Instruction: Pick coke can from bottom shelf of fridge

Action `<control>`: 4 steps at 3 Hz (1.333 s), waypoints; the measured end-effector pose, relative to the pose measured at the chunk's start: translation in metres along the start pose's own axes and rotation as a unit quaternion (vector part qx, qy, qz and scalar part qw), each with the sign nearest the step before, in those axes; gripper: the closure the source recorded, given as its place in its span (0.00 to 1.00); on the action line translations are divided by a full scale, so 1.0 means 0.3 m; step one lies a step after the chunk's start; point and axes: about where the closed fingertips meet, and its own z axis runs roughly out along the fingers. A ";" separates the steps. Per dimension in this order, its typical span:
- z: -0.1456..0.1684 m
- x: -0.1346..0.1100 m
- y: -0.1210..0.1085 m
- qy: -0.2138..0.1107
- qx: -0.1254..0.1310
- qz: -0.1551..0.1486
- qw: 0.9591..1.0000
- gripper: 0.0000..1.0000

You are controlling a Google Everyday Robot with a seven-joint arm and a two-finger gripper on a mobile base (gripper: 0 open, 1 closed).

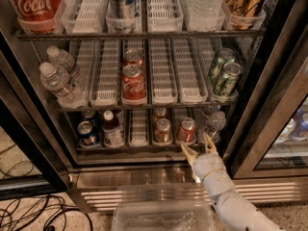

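The fridge [269, 81] stands open with wire racks and white slotted lanes. On the bottom shelf [139, 148] the red coke can [186, 130] stands upright near the front rail, right of centre. A duller brownish-red can [162, 130] is just to its left, with another behind it. A dark blue can [86, 133] stands at the far left. My gripper [198, 147] is open and empty. It is in front of the rail, just below and slightly right of the coke can, and does not touch it. Its white arm comes up from the bottom right.
A small bottle [113, 129] and a water bottle [214, 123] share the bottom shelf. The middle shelf holds Coke cans [133, 83], green cans [224, 77] and water bottles [60, 83]. A clear plastic bin [163, 216] sits on the floor below. Cables [29, 211] lie at left.
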 end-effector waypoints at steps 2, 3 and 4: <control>0.170 0.058 0.018 0.017 -0.006 -0.004 1.000 0.36; 0.231 0.081 0.000 0.026 0.004 -0.008 1.000 0.37; 0.236 0.079 0.002 0.026 0.003 -0.008 1.000 0.37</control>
